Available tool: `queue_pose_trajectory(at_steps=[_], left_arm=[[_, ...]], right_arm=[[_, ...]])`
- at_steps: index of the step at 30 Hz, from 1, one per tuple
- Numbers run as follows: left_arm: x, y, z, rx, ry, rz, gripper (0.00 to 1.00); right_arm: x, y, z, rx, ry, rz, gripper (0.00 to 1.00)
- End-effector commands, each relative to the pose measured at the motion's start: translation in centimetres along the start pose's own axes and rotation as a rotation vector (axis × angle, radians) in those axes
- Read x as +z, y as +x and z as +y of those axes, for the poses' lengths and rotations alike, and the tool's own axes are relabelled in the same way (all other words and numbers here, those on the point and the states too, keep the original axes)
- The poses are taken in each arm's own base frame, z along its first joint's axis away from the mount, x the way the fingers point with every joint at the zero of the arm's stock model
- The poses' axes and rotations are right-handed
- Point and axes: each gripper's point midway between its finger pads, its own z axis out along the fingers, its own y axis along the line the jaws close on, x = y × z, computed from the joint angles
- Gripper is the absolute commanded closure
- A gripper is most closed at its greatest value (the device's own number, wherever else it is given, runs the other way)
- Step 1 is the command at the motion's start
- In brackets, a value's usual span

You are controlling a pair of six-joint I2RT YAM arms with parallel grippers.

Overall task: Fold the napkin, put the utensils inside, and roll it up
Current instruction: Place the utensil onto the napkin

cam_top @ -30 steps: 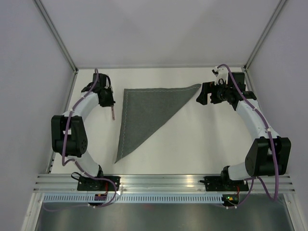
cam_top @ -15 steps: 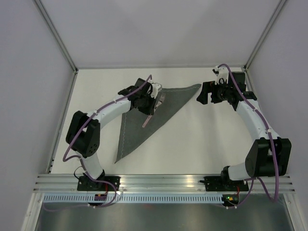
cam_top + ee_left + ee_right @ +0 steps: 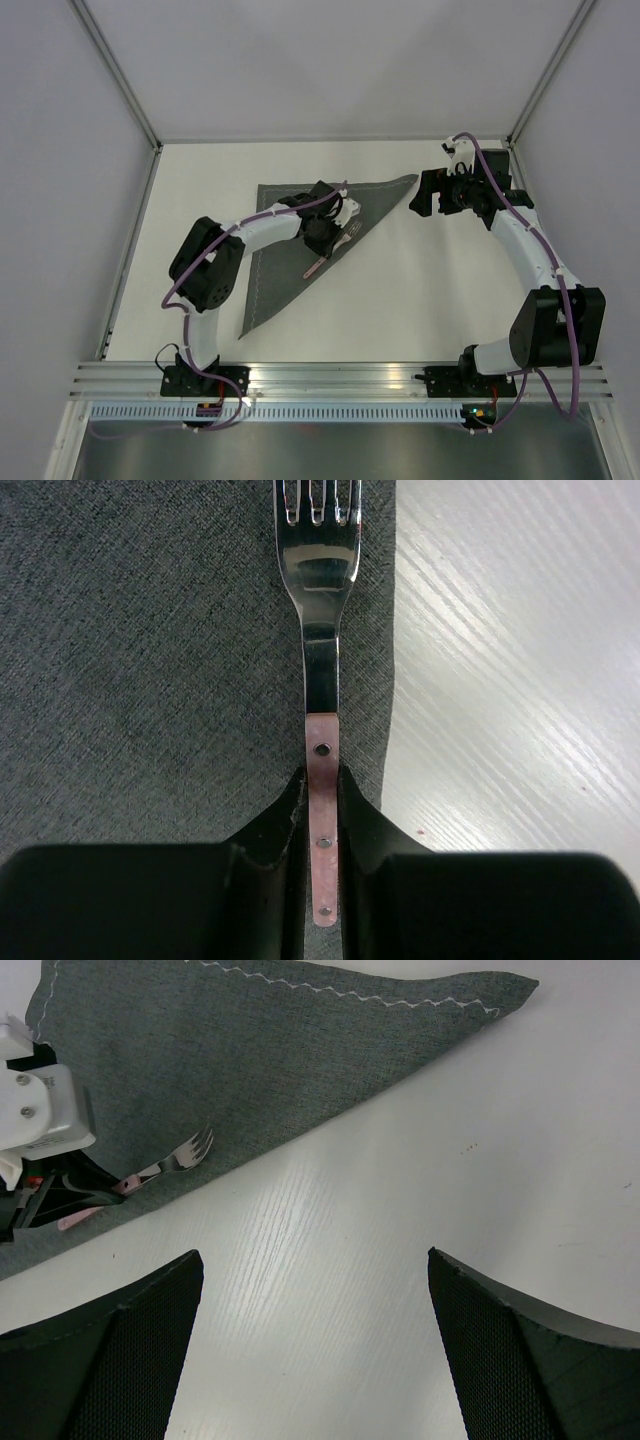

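L gripper (image 3: 324, 236) is clamped on the pink handle of a fork (image 3: 320, 660). Its two black fingers (image 3: 270, 830) press the handle from both sides, and the handle end sticks out a bit behind them. The steel neck and the tines point straight away from the gripper. The fork is over the napkin (image 3: 272, 262), just inside its diagonal edge and approx parallel to it. I cannot tell if the tines touch the cloth or are only very close.

The napkin is dark grey and folded to a triangle w/ a light zigzag stitch along the far hem. It lies flat on the white table (image 3: 430, 290), left of centre. One tip points to the far right, another to the near left.

R gripper (image 3: 422, 196) is at the far right, just beside the far-right tip of the napkin, not touching it. Its fingers are wide apart w/ nothing between them. In the R wrist view only bare table is under it.
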Motion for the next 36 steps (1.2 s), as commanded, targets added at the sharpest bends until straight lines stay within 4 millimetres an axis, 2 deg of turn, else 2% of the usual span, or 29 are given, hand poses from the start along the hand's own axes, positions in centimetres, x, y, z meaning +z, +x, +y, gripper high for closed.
queue_pose_trajectory(at_steps=[1, 8, 9, 20, 36], left_arm=[[0.8, -1.8, 0.2, 0.054, -0.017, -0.030, 0.98], [2.1, -0.8, -0.1, 0.068, -0.027, 0.007, 0.98], [2.1, -0.9, -0.1, 0.073, -0.030, 0.006, 0.98], [2.6, -0.3, 0.0, 0.068, -0.045, 0.030, 0.98], [1.8, -0.8, 0.8, 0.045, -0.101, 0.011, 0.98]], right_arm=[[-0.6, -1.1, -0.2, -0.023, 0.020, -0.044, 0.02], [-0.6, -1.1, -0.2, -0.026, 0.019, -0.044, 0.02], [-0.9, -1.2, -1.2, -0.010, 0.040, -0.053, 0.02], [-1.2, -1.2, -1.1, -0.009, 0.033, -0.055, 0.02], [-1.1, -1.0, -1.1, -0.004, 0.023, -0.046, 0.02]])
